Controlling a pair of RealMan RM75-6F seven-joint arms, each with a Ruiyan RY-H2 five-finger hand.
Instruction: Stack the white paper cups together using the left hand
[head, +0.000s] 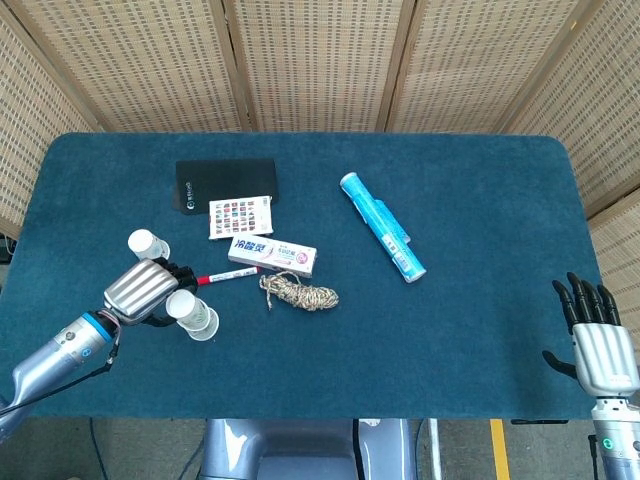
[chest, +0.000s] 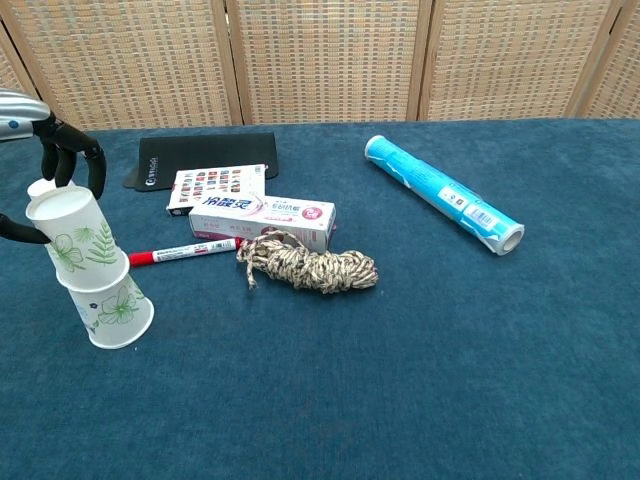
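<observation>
My left hand (head: 140, 290) grips a white paper cup with green leaf prints (chest: 75, 235), its dark fingers (chest: 70, 150) curled round the cup's far side. The held cup leans left, and its mouth sits over the upturned base of a second leaf-printed cup (chest: 110, 310) that stands on the blue cloth. From the head view the held cup (head: 183, 303) overlaps the lower cup (head: 202, 324). A third white cup (head: 146, 243) stands apart just behind the hand, mostly hidden in the chest view. My right hand (head: 598, 345) hangs at the table's right front corner, fingers spread, holding nothing.
A red marker (chest: 185, 250) lies right of the cups. Beyond it are a toothpaste box (chest: 265, 218), a coil of rope (chest: 310, 265), a card of colour swatches (chest: 215, 187) and a black pouch (chest: 200, 158). A blue roll (chest: 445, 195) lies further right.
</observation>
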